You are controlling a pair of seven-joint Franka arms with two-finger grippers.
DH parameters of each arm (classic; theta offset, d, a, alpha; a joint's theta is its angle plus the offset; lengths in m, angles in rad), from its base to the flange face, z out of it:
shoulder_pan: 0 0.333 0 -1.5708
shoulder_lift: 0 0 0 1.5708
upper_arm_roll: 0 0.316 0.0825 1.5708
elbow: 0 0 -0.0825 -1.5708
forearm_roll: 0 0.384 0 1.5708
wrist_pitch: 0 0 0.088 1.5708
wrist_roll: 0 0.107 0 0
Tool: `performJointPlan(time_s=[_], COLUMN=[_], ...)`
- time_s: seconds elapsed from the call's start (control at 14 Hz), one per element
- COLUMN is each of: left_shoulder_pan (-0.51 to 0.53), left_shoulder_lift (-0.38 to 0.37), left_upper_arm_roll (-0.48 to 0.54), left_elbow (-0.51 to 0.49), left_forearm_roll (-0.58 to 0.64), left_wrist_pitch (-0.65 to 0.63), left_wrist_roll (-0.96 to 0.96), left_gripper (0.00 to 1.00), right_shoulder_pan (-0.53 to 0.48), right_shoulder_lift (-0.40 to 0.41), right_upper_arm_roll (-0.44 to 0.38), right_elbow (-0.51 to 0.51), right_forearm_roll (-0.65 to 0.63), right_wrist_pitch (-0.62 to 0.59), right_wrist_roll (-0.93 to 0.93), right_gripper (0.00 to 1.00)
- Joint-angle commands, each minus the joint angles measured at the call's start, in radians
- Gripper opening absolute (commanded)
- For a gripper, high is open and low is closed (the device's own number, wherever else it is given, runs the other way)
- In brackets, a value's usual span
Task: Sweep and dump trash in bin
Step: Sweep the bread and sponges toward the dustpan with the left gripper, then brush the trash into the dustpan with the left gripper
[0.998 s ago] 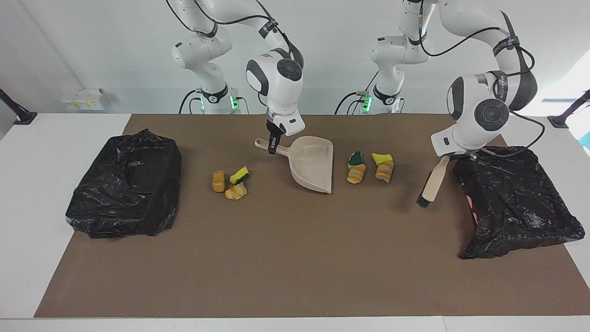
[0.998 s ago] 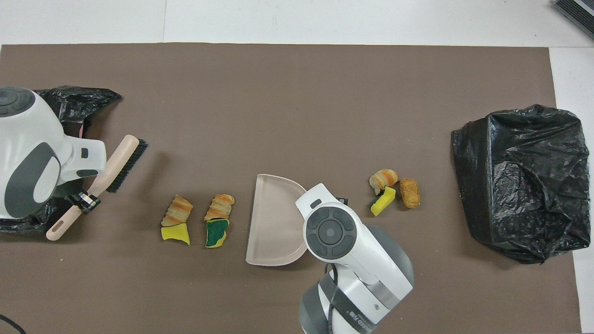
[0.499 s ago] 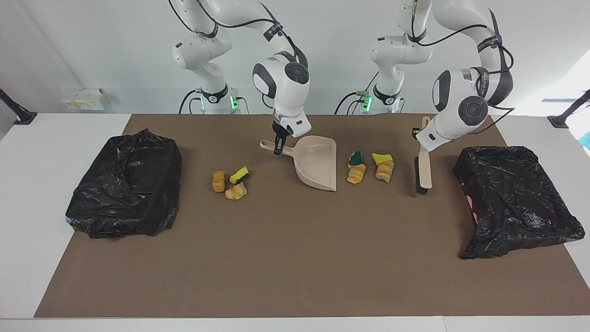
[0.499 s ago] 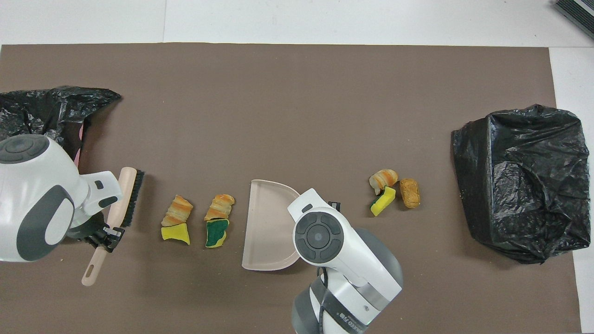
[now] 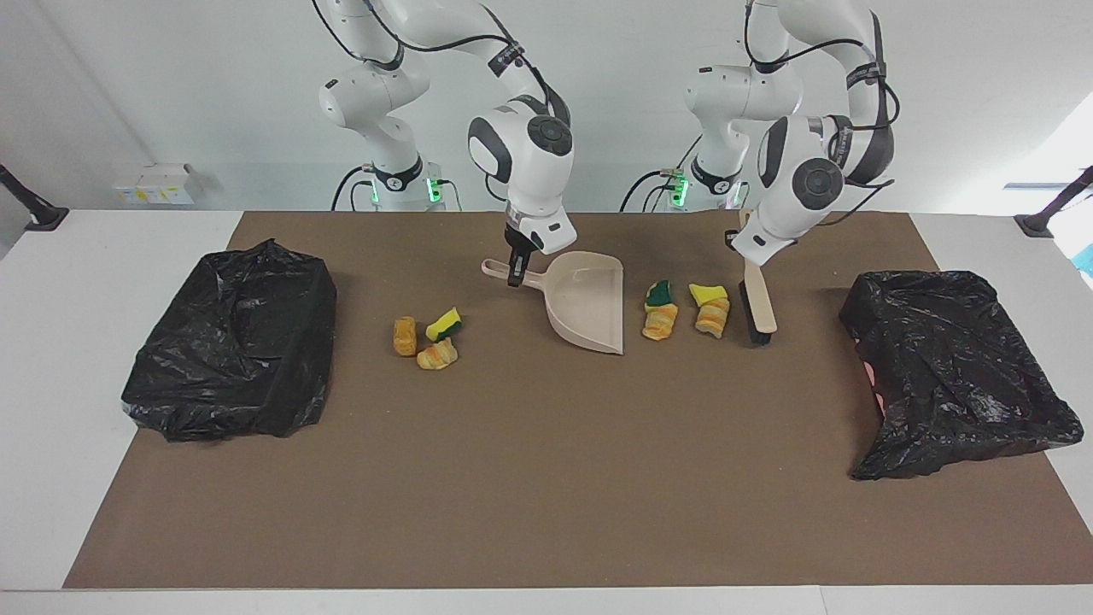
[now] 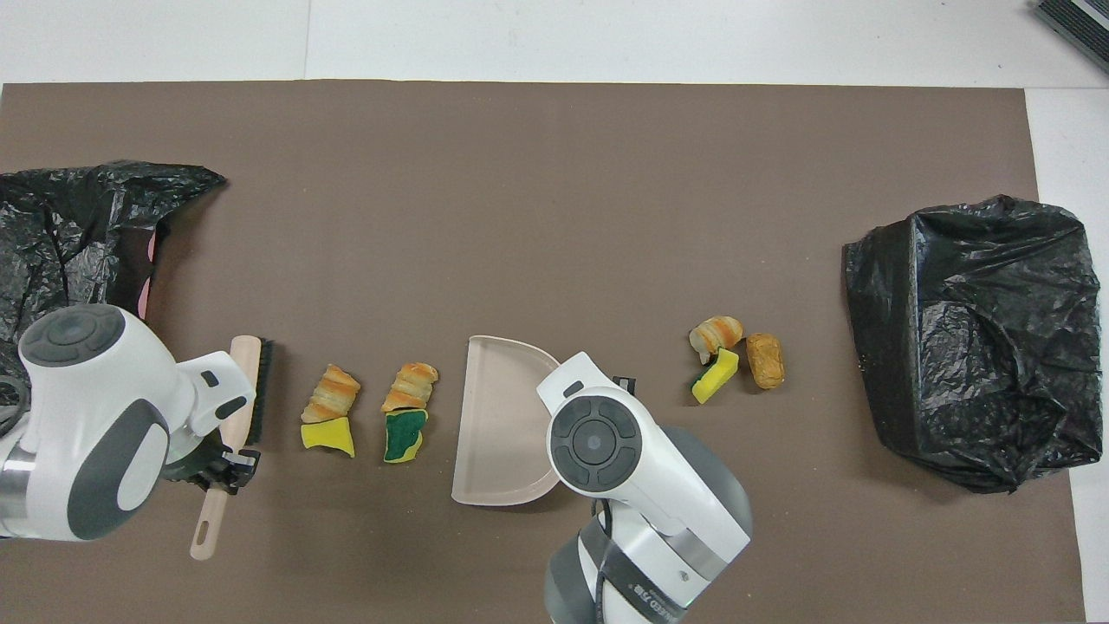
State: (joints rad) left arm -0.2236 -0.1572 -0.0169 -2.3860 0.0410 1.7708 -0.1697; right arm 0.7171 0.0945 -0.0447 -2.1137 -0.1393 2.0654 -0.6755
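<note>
Facing view: the trash lies in two clusters on the brown surface [image 5: 546, 478], four pieces [image 5: 686, 311] between the dustpan [image 5: 589, 301] and the brush [image 5: 756, 301], three [image 5: 427, 336] toward the right arm's end. The right claw [image 5: 514, 272] pinches the dustpan's handle; the left claw [image 6: 227, 458] pinches the brush's handle. Black bags [image 5: 230, 337] sit at both ends.
</note>
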Motion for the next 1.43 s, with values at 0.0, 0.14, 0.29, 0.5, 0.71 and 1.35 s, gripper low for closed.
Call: performJointPlan(time_s=[0.0, 0.14, 0.29, 0.5, 0.71, 1.35], left_shoulder_pan=[-0.031, -0.017, -0.02, -0.093, -0.193, -0.529], left_shoulder_lift=[-0.028, -0.03, -0.033, -0.033, 0.014, 0.019], left_upper_arm_roll=[0.015, 0.015, 0.015, 0.012, 0.012, 0.011], left_elbow=[-0.042, -0.045, -0.064, -0.081, -0.073, -0.024], left_forearm_roll=[-0.016, -0.016, -0.051, -0.087, -0.15, -0.401], left_wrist_pitch=[0.015, 0.03, 0.053, 0.091, 0.134, 0.248], left_wrist_roll=[-0.046, -0.117, -0.158, -0.221, -0.274, -0.191], left_gripper=[0.0, 0.0, 0.0, 0.0, 0.0, 0.0], right_shoulder_pan=[-0.004, -0.004, -0.004, -0.004, -0.004, -0.004], right_shoulder_lift=[0.001, 0.001, 0.001, 0.001, -0.001, -0.001], right_upper_arm_roll=[0.0, 0.0, 0.0, 0.0, 0.0, 0.0], right_elbow=[-0.003, -0.003, -0.003, -0.003, -0.003, -0.003], right_forearm_roll=[-0.016, -0.016, -0.016, -0.016, -0.016, -0.014], right_wrist_pitch=[0.018, 0.018, 0.015, 0.015, 0.015, 0.013], right_wrist_roll=[-0.016, -0.015, -0.015, -0.01, -0.009, -0.004], right_gripper=[0.0, 0.0, 0.0, 0.0, 0.0, 0.0])
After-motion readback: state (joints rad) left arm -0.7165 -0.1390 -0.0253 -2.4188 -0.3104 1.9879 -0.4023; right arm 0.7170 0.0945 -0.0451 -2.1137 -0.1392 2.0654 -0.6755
